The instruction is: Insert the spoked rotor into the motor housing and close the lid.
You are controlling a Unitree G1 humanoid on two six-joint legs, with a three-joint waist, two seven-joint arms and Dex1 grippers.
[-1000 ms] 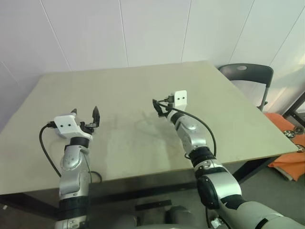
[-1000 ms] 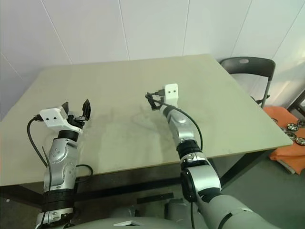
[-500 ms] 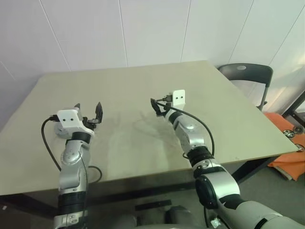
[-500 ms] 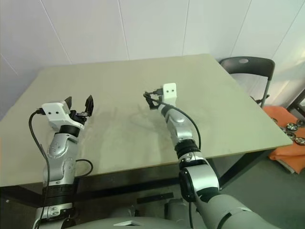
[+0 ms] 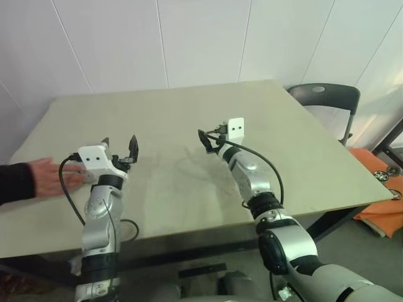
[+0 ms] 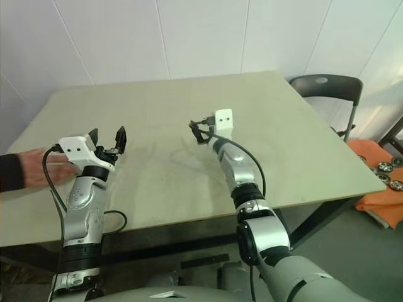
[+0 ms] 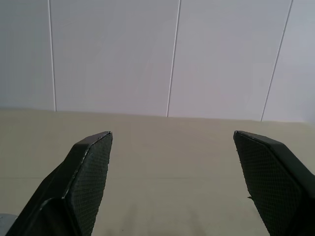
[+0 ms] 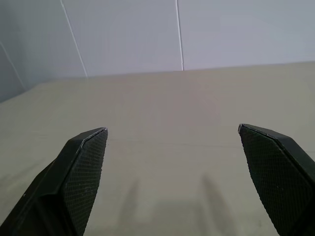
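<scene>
Two spread grippers: left gripper [image 5: 119, 146], right gripper [image 5: 208, 139], one hand [image 5: 51, 175]

head stereo pair: high, looks forward and down over both arms; both eyes share the whole table [image 5: 189, 113], wall behind, chair [image 5: 327, 100] off its right edge
left wrist view: low over the table, close, faces the far edge and wall, along its own fingers [image 7: 88, 167]
right wrist view: same low set, faces the far edge and wall
wrist overlap: tabletop, wall panels
</scene>
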